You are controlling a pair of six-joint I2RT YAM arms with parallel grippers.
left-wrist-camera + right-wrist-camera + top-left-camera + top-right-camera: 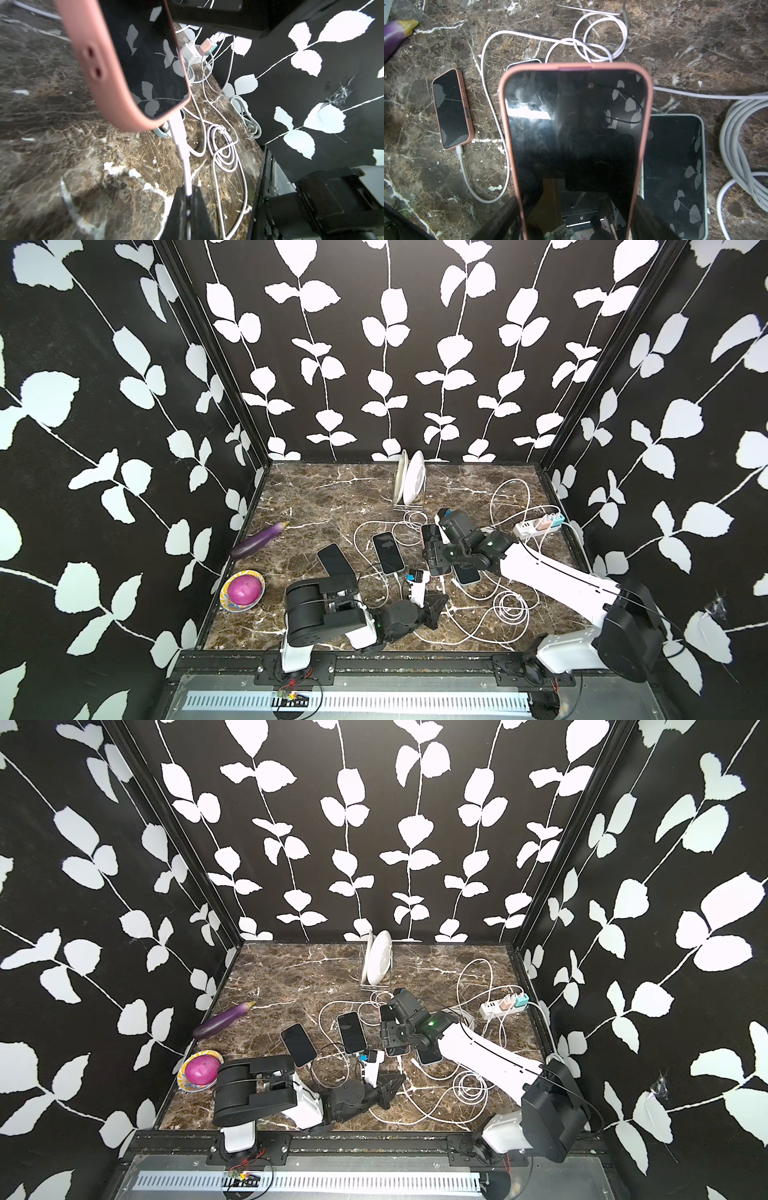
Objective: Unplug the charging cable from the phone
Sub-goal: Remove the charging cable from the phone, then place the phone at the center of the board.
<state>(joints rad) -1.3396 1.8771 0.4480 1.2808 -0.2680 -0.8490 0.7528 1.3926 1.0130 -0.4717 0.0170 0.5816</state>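
Observation:
The phone (575, 135) has a pink case and a dark screen and is held tilted above the marble table; it also shows in the left wrist view (145, 62) and in both top views (439, 568) (397, 1048). My right gripper (577, 218) is shut on its two long edges. The white charging cable (180, 145) runs from the phone's bottom edge down into my left gripper (188, 194), which is shut on it just below the plug. The plug's tip is hidden behind the case edge. In a top view the left gripper (438, 599) sits right in front of the phone.
Three other phones lie flat nearby: a black one (334, 560), a pale-cased one (388, 551) and a green-cased one (675, 176). White cable loops (513, 605) cover the right side. A power strip (540, 524), a plate rack (409, 483), an eggplant (259, 539) and a bowl (243, 589) stand around.

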